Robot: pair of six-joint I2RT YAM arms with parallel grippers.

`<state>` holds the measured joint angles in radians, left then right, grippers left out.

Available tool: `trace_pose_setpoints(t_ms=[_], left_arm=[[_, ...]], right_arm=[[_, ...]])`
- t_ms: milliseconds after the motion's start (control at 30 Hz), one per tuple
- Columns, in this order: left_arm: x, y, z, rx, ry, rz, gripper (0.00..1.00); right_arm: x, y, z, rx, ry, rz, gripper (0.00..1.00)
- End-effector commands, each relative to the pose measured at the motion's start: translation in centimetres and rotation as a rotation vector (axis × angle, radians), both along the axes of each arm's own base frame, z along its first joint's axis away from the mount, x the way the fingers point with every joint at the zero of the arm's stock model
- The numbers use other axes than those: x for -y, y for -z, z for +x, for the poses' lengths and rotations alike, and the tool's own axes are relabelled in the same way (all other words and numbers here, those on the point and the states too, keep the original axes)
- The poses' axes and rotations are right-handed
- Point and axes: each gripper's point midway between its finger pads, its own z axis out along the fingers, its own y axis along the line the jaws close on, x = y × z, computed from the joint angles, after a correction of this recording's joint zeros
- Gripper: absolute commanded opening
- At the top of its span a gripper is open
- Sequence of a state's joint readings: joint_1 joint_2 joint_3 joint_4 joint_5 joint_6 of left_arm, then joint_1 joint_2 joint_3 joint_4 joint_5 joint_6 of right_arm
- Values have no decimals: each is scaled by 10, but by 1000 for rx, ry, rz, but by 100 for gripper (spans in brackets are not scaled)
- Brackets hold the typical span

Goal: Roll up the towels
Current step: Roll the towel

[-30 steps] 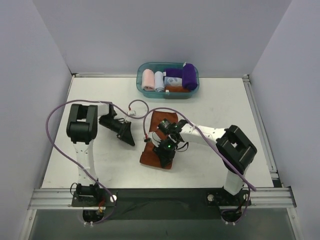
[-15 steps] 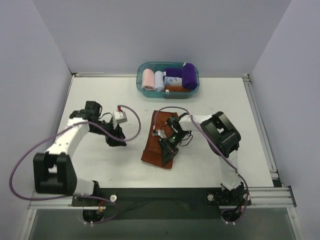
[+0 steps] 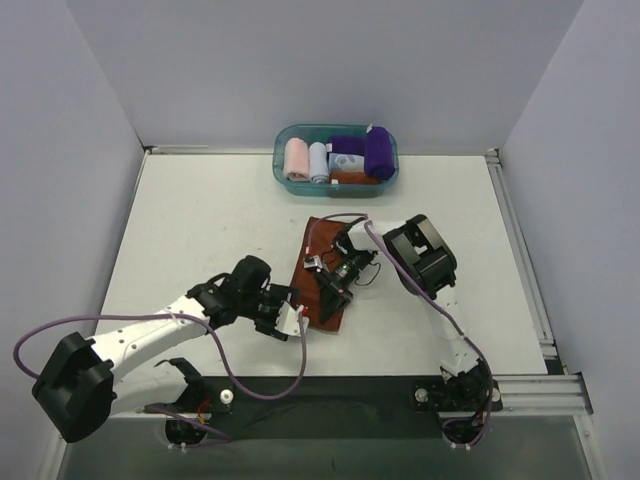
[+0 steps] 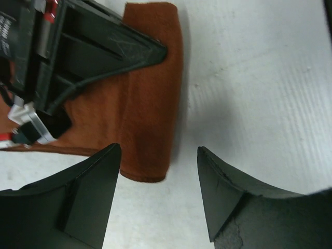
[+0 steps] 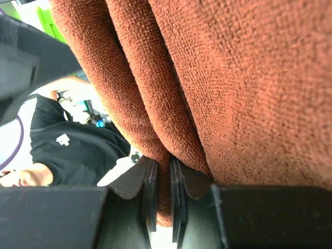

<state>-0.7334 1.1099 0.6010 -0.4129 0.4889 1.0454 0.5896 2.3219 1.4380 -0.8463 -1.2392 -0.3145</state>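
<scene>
From above: my left arm has swung in from the far left side. My left gripper (image 3: pixel 285 318) is now just beside the near corner of the rust-brown towel (image 3: pixel 316 238), which lies in the middle of the table (image 3: pixel 200 200). I judge both hands can soon roll together.

Left wrist view: the jaws stand apart and hold nothing. One short edge of the towel is turned over into a soft ridge.

Right wrist view: my right gripper (image 5: pixel 161 194) is clenched on a thick terry fold.
</scene>
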Motion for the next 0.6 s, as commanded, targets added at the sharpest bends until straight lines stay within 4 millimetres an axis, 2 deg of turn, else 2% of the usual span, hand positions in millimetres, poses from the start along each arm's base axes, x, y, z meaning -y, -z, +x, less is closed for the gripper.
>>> trace_pose_setpoints(t_ms=[0,167,333,500,567], left_arm=[[27,-16,31,207,30,-55,71],[46,6,25,200,86,-15,68],[44,32,24,144,90,62,60],[37,49,4,13,86,135,27],[35,53,-5,-63,81,160,20]], right_arm=[[12,8,-5,-41,-40,-75,0],[12,11,-1,-58,-45,-86,0],[15,14,7,-53,-44,-105,0],[19,13,19,-37,-56,-122,0],[23,6,20,7,-62,-103,5]])
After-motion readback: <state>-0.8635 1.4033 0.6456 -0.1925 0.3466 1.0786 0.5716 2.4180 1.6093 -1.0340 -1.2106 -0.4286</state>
